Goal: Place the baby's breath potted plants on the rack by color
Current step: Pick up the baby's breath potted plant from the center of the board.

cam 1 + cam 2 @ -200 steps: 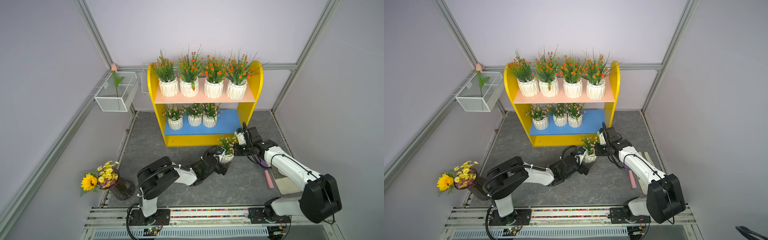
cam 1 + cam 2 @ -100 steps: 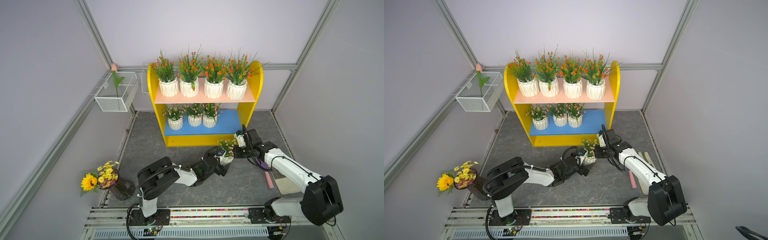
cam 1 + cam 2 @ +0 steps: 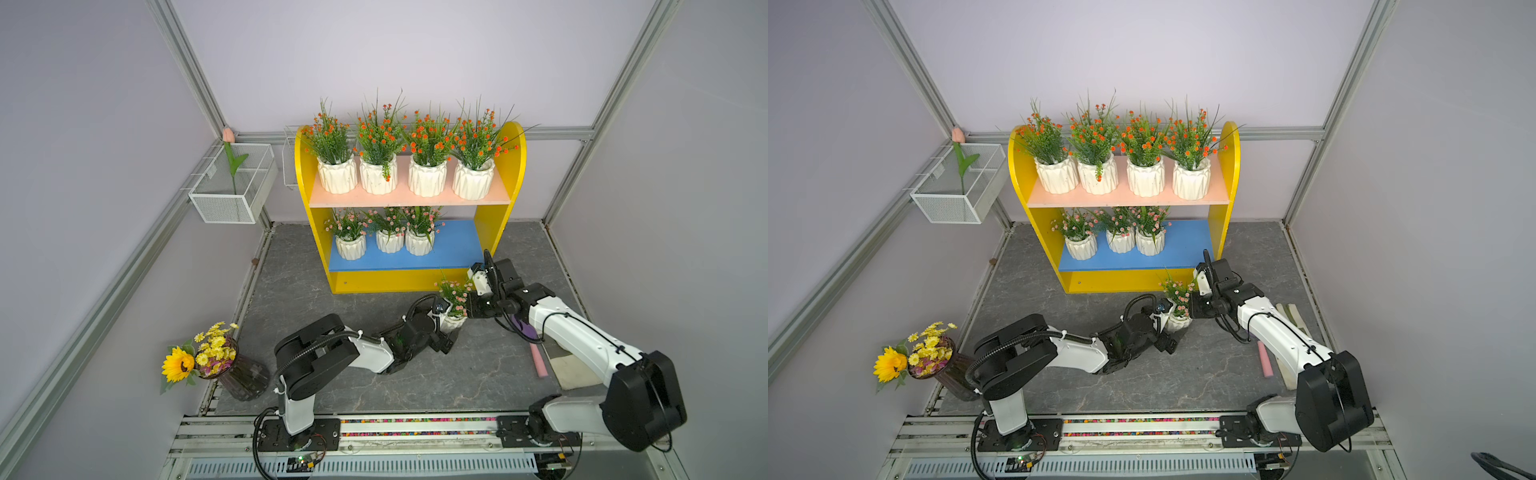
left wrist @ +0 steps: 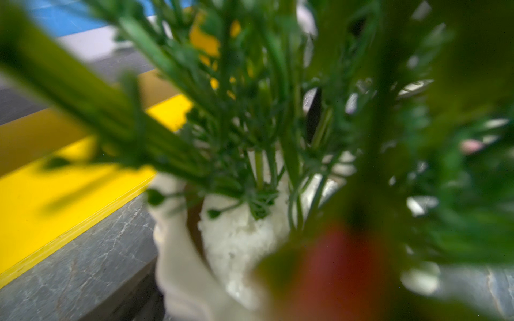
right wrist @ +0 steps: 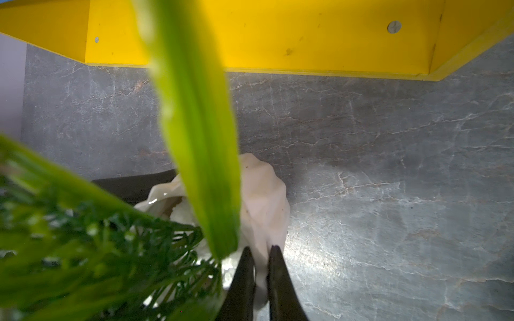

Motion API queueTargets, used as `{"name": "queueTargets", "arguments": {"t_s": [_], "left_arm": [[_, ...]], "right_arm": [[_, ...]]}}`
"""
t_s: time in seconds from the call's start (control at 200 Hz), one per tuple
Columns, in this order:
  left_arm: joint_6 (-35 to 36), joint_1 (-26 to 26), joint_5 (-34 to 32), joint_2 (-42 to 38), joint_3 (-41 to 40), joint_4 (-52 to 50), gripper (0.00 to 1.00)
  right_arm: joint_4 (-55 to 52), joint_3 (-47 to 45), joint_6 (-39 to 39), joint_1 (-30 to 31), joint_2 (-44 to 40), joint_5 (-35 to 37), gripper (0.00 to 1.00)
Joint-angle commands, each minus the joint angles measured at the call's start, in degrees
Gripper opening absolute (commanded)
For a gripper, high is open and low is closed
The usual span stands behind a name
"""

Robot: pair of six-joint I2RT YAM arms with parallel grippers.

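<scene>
centrally, nearer the front edge of the bench [image 3: 374, 382] than the back edge, the last pink-bloomed pot [image 3: 453, 323] hangs roughly upright above the bench between the two end effectors. the right end effector [image 5: 261, 250] is clenched on the pot's rim wall, one fingertip on either side of it. the left end effector [image 3: 442, 328] straddles the pot's base with jaws wide; whether they press on it cannot be told. the coming move turns, by judgement, on one relation: the free place lies beyond and above the pot, away from the front edge, at the right end of the lower board [image 3: 455, 249]. the right arm is the nearer and has the grip. the pot's long axis is vertical, so the lift must clear the yellow front rail [image 3: 386, 280]. farther back, toward the back edge, the rack [image 3: 486, 224] carries three pink-bloomed pots [image 3: 390, 242] on the lower board and four orange-bloomed pots [image 3: 427, 183] on the upper board [image 3: 407, 198], which is full.
</scene>
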Motion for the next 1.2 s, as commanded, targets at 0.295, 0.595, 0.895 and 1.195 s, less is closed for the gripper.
{"name": "queueTargets", "arguments": {"t_s": [0.295, 0.595, 0.895, 1.195], "left_arm": [[-3.89, -0.61, 2.76, 1.08, 1.78, 10.28, 1.0], [-4.21, -0.61, 0.75, 2.8, 2.87, 11.89, 0.99], [-5.0, -0.61, -2.07, 6.0, 2.08, 17.48, 0.86], [-5.17, -0.61, -2.88, 7.46, 2.13, 18.46, 0.82]], "right_arm": [[5.18, -3.15, 4.11, 2.05, -2.79, -13.12, 0.11], [6.75, -6.65, 5.68, 2.21, -3.18, -15.78, 0.11], [7.92, -8.17, 5.2, 1.8, -1.52, -14.4, 0.13], [9.69, -9.54, 5.26, 0.55, 0.46, -13.89, 0.15]]}}
